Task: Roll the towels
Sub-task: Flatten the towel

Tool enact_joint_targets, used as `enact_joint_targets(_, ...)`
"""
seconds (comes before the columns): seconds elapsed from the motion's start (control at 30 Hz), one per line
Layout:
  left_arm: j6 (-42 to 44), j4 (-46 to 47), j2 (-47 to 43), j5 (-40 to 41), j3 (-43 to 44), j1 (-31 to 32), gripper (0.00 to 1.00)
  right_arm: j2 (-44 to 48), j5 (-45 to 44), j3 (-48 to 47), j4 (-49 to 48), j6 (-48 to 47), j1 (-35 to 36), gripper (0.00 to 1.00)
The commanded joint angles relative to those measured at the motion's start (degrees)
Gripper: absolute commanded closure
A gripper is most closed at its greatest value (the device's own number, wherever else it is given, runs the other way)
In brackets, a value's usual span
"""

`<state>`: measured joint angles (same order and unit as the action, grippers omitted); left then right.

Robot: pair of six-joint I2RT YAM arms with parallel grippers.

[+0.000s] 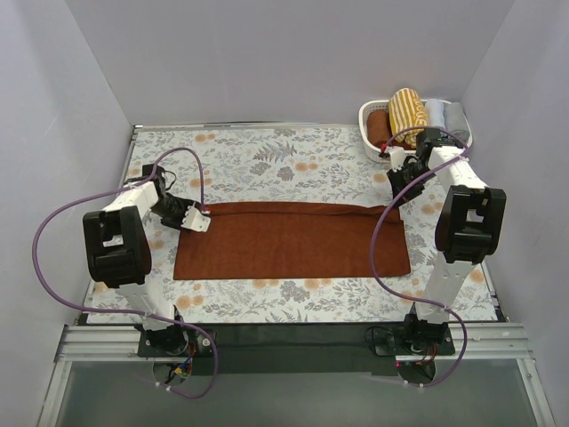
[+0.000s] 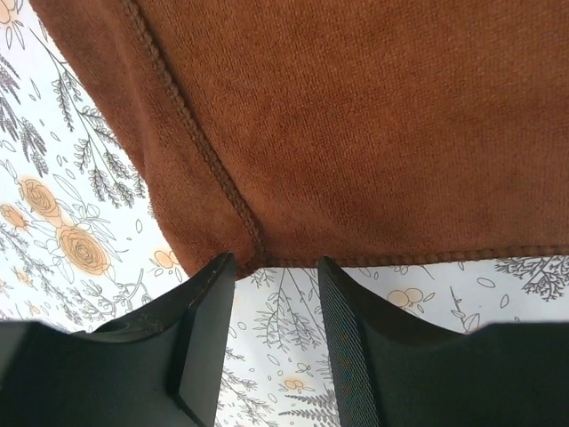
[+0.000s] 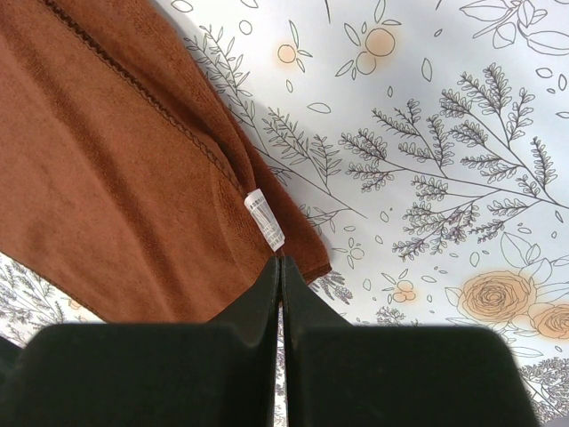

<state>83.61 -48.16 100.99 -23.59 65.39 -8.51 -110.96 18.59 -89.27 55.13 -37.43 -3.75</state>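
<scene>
Lab rig; plain grey walls [image 1: 293,53] box floral table [image 1: 267,151].

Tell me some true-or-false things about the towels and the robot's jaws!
1. The brown towel is rolled up. False: it lies spread flat on the table.
2. The left jaws are open, at a corner of the brown towel. True.
3. The yellow towel sits in the basket. True.
4. The right jaws are wide open. False: they are shut.
5. The brown towel has a small white tag near one corner. True.
</scene>
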Motion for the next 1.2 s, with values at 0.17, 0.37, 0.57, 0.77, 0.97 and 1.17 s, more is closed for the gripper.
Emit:
enact_joint_targets(0.17, 18.7, 7.1, 0.2, 0.9, -0.6, 0.4, 0.63, -0.8, 1.2, -0.4, 0.8, 0.5, -0.6, 0.99)
enact_joint_targets(0.37, 18.8, 7.9, 0.8, 0.4, -0.3, 0.7, 0.68, -1.2, 1.4, -0.4, 0.9, 0.5, -0.7, 0.99)
enact_joint_targets(0.57, 19.5, 6.6, 0.4, -1.6, -0.3, 0.8, 0.66, -1.7, 1.4, -0.6, 1.1, 0.5, -1.0, 0.99)
enact_joint_targets(0.77, 19.6, 6.5, 0.3, -2.5, -0.8, 1.1, 0.63, -1.9, 1.6, -0.8, 1.5, 0.6, -1.3, 0.99)
enact_joint_targets(0.97, 19.0, 7.6, 1.0, -2.0, -0.9, 1.6, 0.70, -2.4, 1.7, -1.2, 1.8, 0.5, -1.4, 0.99)
enact_joint_targets(1.17, 17.2, 6.9, 2.3, -2.0, 1.6, 1.7, 0.96, -2.5, 1.7, -1.5, 1.9, 0.6, -1.6, 0.99)
